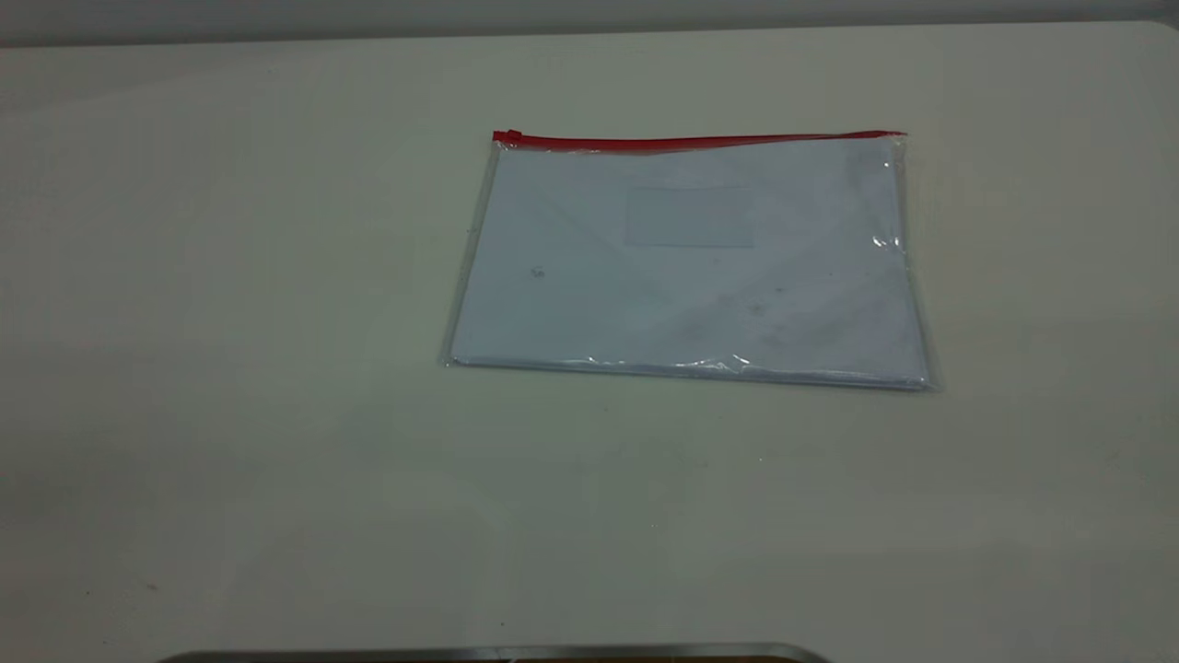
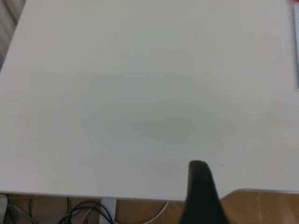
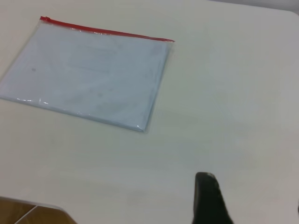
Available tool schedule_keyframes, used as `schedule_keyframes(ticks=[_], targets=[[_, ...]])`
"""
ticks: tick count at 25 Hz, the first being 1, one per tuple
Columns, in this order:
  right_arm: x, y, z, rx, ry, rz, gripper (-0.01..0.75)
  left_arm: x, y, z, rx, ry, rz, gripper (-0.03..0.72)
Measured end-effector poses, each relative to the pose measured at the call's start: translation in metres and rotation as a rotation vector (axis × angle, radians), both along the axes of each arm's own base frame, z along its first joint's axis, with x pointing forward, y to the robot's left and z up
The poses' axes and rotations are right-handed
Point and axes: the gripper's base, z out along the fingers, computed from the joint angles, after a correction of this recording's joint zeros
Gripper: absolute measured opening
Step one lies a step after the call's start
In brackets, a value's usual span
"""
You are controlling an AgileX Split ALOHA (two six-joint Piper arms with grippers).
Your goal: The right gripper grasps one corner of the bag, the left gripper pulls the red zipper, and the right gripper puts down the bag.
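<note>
The bag [image 1: 691, 267] lies flat on the white table, right of centre, clear plastic with white sheets inside. The red zipper [image 1: 700, 142] runs along its far long edge, with the slider tab [image 1: 507, 138] at the left end. Neither gripper shows in the exterior view. In the right wrist view the bag [image 3: 88, 79] and the zipper [image 3: 107, 31] lie well ahead of my right gripper [image 3: 252, 198], which is open and empty above bare table. My left gripper [image 2: 250, 186] is open and empty over the table's edge, with only a sliver of the bag [image 2: 296, 46] in its view.
The table [image 1: 230, 414] spreads wide around the bag. In the left wrist view the table's edge [image 2: 93, 195] has brown floor and cables [image 2: 79, 210] below it. A dark metal rim [image 1: 497, 654] shows at the exterior view's near edge.
</note>
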Motion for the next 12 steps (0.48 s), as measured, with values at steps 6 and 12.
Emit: schedule_keyframes(ticks=[6, 12], targets=[[0.0, 0.0003, 0.0, 0.003, 0.0, 0.002, 0.487, 0.0, 0.0001, 0.0, 0.0, 0.0, -0.006, 0.577], [0.0, 0.0003, 0.0, 0.003, 0.0, 0.002, 0.487, 0.0, 0.0001, 0.0, 0.0, 0.0, -0.006, 0.577]])
